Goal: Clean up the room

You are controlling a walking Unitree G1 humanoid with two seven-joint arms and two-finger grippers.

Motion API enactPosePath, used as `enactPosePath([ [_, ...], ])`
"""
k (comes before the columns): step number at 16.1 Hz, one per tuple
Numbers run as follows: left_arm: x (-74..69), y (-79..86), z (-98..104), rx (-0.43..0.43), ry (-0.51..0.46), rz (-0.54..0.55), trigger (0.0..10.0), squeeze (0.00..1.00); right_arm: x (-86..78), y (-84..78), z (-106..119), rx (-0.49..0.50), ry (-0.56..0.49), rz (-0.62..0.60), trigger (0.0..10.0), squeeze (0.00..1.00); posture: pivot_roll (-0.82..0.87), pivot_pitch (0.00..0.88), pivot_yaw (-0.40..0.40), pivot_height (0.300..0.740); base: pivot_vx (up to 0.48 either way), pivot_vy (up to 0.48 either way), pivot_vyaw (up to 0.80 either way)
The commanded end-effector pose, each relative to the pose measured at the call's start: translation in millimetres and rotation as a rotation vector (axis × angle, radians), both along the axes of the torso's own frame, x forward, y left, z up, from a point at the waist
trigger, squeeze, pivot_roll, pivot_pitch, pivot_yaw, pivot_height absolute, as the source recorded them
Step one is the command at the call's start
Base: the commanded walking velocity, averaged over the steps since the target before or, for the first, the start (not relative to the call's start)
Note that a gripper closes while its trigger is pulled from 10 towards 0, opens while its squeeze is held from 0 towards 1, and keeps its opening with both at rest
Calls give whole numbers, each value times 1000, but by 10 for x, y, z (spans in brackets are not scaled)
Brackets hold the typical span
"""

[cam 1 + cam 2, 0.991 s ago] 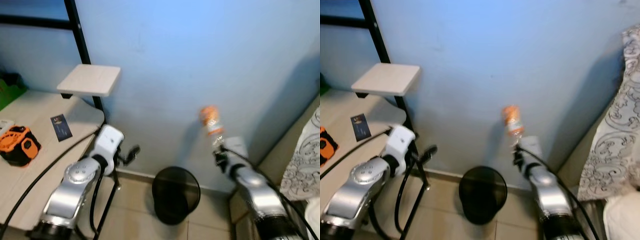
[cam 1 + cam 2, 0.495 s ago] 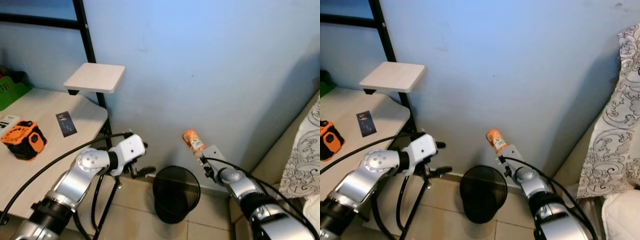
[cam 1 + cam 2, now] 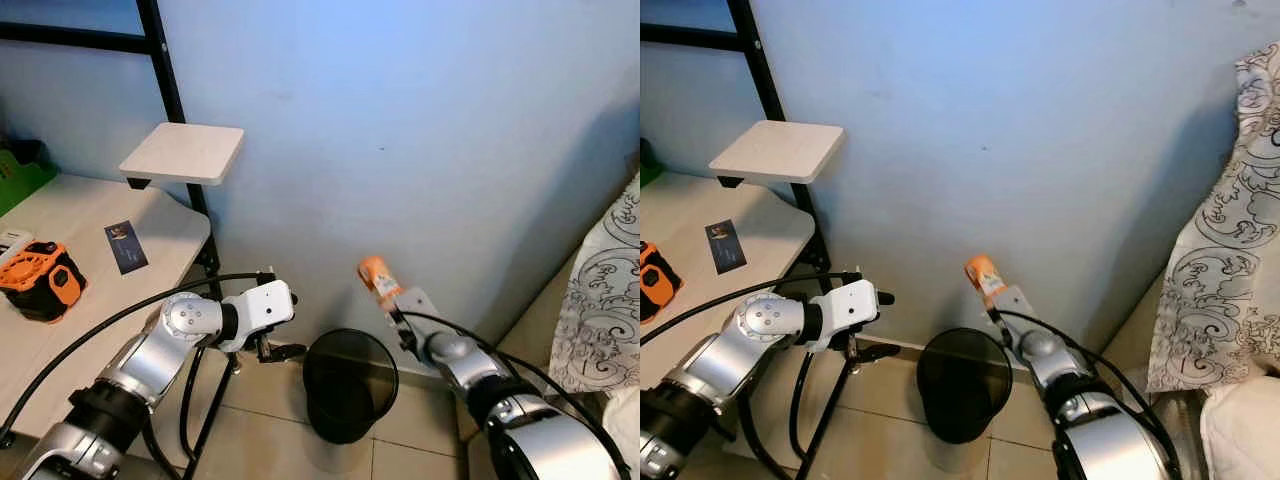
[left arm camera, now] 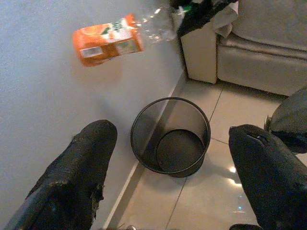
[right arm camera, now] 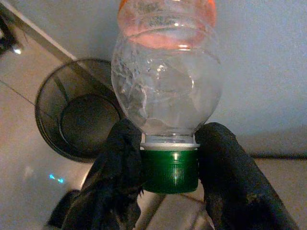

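Against the pale blue wall, the left eye view shows the right gripper [image 3: 397, 308] holding a clear plastic bottle with an orange label [image 3: 376, 279] tilted above the round black mesh wastebasket [image 3: 349, 385] on the tiled floor. Beside the basket, the left gripper [image 3: 272, 338] hangs by the light wooden desk [image 3: 60, 320]. Through the left wrist view, its fingers [image 4: 76, 177] spread wide. Along the right wrist view, both fingers [image 5: 117, 187] pinch the bottle's green cap [image 5: 170, 170]
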State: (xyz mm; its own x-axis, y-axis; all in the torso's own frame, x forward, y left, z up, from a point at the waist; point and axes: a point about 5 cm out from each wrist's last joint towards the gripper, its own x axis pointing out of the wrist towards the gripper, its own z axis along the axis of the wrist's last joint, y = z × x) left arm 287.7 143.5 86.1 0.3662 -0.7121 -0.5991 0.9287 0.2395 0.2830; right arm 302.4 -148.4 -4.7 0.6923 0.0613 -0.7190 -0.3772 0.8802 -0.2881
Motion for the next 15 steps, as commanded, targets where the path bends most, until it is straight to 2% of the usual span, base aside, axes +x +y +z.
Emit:
enactPosePath([
  [1, 40, -13, 51, 6, -24, -12, 10000, 0, 32, 16, 29, 25, -12, -12, 10000, 1000, 29, 0, -36, 740, 0, 0, 0],
  [8, 67, 0, 50, 5, -34, -14, 10000, 0, -31, 68, -38, 23, 7, -5, 10000, 1000, 42, 0, -41, 740, 0, 0, 0],
  [9, 55, 7, 45, 0, -34, -10, 10000, 0, -51, 79, -57, 38, 11, -9, 10000, 1000, 42, 0, -41, 740, 0, 0, 0],
  [12, -33, 9, -2, -78, -18, 83, 10000, 0, -76, 90, -64, 163, -31, -50, 10000, 1000, 35, 0, -22, 740, 0, 0, 0],
  [14, -55, 84, -44, -193, -18, 329, 10000, 0, -85, -20, -7, 307, -134, -135, 10000, 1000, 23, 0, -2, 740, 0, 0, 0],
  [15, -63, 139, -63, -227, -30, 445, 10000, 0, -133, -98, 13, 340, -183, -171, 10000, 1000, 17, 0, 8, 740, 0, 0, 0],
])
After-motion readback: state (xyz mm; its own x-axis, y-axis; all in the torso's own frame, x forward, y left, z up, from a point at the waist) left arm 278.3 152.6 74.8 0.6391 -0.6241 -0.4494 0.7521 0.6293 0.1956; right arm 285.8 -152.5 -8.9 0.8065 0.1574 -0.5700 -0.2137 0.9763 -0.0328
